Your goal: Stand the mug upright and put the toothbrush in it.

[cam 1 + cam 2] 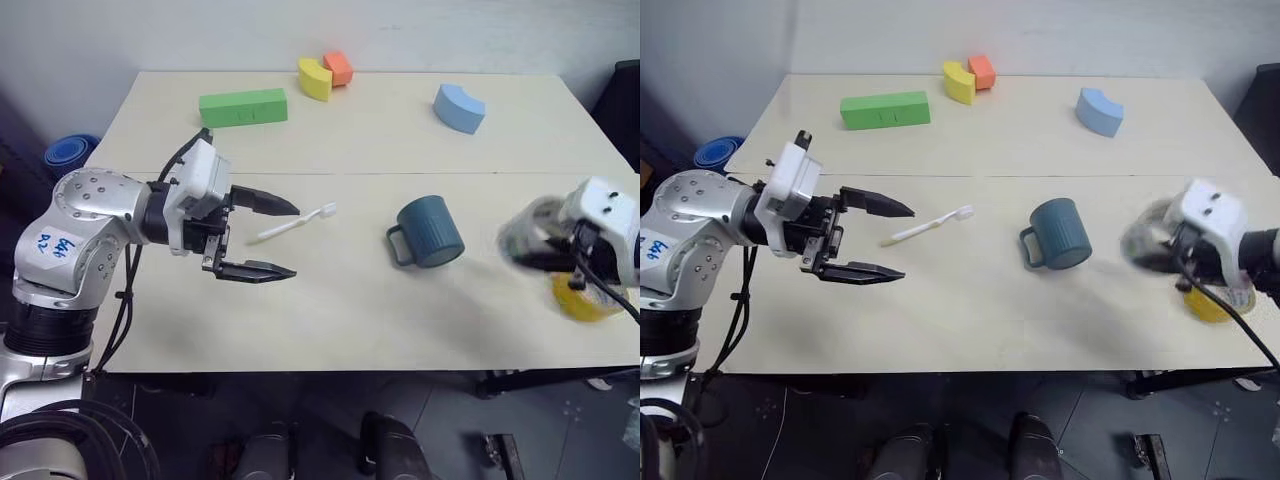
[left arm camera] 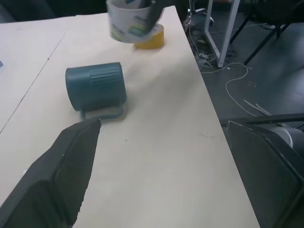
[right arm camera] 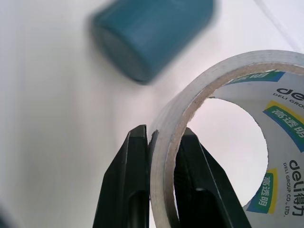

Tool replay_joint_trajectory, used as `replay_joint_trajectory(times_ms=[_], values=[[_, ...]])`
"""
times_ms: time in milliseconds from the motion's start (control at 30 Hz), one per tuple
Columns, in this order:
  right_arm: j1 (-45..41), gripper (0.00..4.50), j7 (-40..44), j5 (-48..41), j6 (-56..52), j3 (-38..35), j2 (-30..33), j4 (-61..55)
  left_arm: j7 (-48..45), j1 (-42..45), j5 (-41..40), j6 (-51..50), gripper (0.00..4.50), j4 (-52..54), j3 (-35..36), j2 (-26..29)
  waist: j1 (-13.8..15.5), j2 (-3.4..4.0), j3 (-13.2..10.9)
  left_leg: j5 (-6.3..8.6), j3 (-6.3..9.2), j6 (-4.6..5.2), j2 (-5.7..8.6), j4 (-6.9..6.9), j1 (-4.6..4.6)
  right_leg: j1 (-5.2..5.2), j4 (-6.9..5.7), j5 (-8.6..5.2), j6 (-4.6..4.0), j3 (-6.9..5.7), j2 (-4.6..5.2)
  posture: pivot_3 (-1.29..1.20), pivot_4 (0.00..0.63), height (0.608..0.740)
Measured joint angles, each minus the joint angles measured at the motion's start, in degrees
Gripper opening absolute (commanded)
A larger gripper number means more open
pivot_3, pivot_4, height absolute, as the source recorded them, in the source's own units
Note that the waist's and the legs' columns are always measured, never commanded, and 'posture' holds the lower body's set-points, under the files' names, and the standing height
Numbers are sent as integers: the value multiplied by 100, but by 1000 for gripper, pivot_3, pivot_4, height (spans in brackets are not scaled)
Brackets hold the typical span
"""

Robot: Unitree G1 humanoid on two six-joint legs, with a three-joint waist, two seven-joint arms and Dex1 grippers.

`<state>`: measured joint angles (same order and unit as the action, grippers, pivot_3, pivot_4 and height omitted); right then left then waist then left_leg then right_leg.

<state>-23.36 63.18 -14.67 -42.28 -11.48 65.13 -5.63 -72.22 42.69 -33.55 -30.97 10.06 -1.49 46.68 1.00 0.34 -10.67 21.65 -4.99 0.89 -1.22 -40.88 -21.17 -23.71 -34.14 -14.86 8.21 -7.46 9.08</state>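
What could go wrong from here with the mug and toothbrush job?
1. The right end effector pinches just the clear tape roll's wall, so the roll could slip out near the table edge.
2. The mug lies on its side; a nudge may roll it.
3. The open left end effector sits close to the toothbrush and might knock it away.

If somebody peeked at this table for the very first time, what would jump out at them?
Probably the right gripper, near the table's right edge with its jaws pinched on the wall of a clear tape roll. Next, the teal mug tipped on its side mid-table. A white toothbrush lies left of it, by the left gripper's wide-open jaws.
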Motion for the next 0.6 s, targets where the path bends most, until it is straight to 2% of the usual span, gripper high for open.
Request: replay_joint_trajectory(times_ms=[67, 133, 167, 267, 367, 433, 600], values=[[-360, 298, -384, 257, 213, 360, -361, 600, -3, 142, 24, 22, 4500, -74, -95, -138, -25, 0, 0, 0, -4, 0, 1, -1, -4, -1, 6, 0, 0, 1, 0, 0, 150, 740], [-493, 1037, -551, 409, 284, 600, -487, 920, -4, 186, 28, 40, 4500, -85, -116, -166, -18, 1, 0, 0, -4, 0, 2, 1, -5, -1, 6, 0, 0, 1, 0, 0, 150, 740], [-588, 1209, -685, 561, 356, 830, -531, 1214, -5, 204, 38, 44, 4500, -106, -126, -169, -9, 3, -1, 0, -3, 0, 1, 2, -5, -1, 5, 0, 0, -1, 0, 0, 150, 740], [-954, 2162, -1057, 941, 474, 1116, -681, 2208, 2, 209, 54, 39, 4500, -141, -128, -170, 8, 5, -2, 0, -2, 1, 1, 8, -10, -6, 7, 0, 0, -4, 0, 0, 150, 740], [-1212, 2965, -1072, 938, 445, 1120, -694, 2129, 7, 206, 53, 17, 4500, -132, -125, -143, -28, 7, -3, 0, -2, 0, -1, 11, -7, -8, 5, 0, 0, -4, 0, 0, 150, 740], [-1277, 2965, -1043, 922, 344, 1112, -667, 1896, 17, 196, 49, -10, 4500, -104, -118, -115, -44, 7, -3, 0, -2, 0, -1, 11, -6, -7, 5, 0, 0, -3, 0, 0, 150, 740], [-1852, 2965, -1030, 575, -727, 934, -476, 618, 89, 14, 6, -136, 4500, 98, 60, 19, -103, 9, -4, 0, 2, 0, -4, 11, -6, -8, 2, 0, 0, -4, 0, 0, 150, 740]])
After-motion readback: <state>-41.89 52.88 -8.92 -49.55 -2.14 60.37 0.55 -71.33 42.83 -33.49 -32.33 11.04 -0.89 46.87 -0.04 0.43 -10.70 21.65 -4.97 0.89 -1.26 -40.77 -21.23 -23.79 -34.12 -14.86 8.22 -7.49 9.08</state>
